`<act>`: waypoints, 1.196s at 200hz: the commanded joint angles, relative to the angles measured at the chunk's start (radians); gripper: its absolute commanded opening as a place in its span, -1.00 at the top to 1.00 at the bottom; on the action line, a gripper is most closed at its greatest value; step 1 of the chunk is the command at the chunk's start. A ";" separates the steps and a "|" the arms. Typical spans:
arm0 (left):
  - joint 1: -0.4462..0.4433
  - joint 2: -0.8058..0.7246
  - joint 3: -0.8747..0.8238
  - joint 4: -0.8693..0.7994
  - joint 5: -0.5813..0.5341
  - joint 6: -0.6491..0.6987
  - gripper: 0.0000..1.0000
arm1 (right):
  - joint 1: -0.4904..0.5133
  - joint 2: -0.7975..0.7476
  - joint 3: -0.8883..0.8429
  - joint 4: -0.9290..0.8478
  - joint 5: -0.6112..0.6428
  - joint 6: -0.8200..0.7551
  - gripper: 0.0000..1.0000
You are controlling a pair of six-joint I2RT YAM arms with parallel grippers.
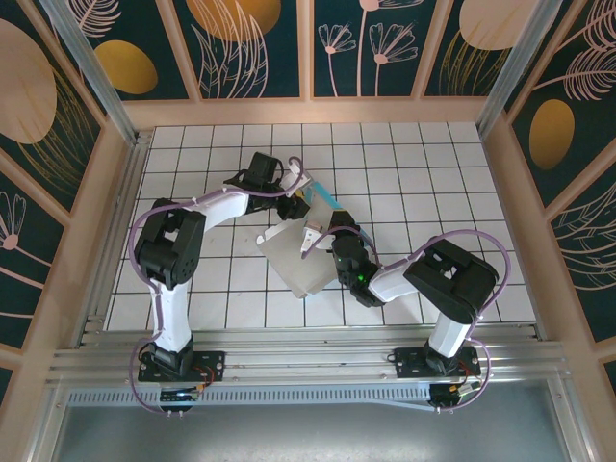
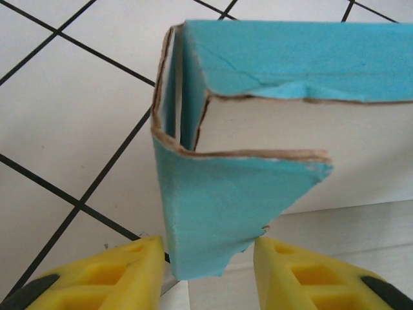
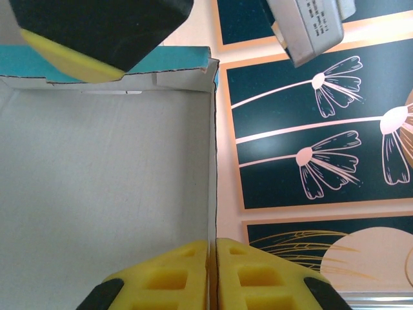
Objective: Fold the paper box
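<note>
Left wrist: left gripper [image 2: 208,248] jaws parted, flanking a raised teal flap of the paper box [image 2: 290,58].
Right wrist: right gripper [image 3: 212,248] pinched on the box's white wall edge.
Top external: both arms elbow inward, meeting over the box mid tiled table [image 1: 433,192].

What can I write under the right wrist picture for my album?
Right pincer shut on a thin wall of the paper box.
</note>
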 commanded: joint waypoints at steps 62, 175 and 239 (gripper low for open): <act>-0.005 0.068 0.109 -0.051 -0.045 0.141 -0.07 | 0.012 -0.017 -0.020 0.007 -0.020 0.051 0.74; -0.005 0.063 0.059 0.003 0.122 0.070 0.22 | 0.008 -0.016 -0.004 -0.060 -0.040 0.111 0.69; -0.016 0.060 0.028 0.037 0.042 0.064 0.55 | 0.021 -0.008 0.013 -0.065 -0.021 0.124 0.55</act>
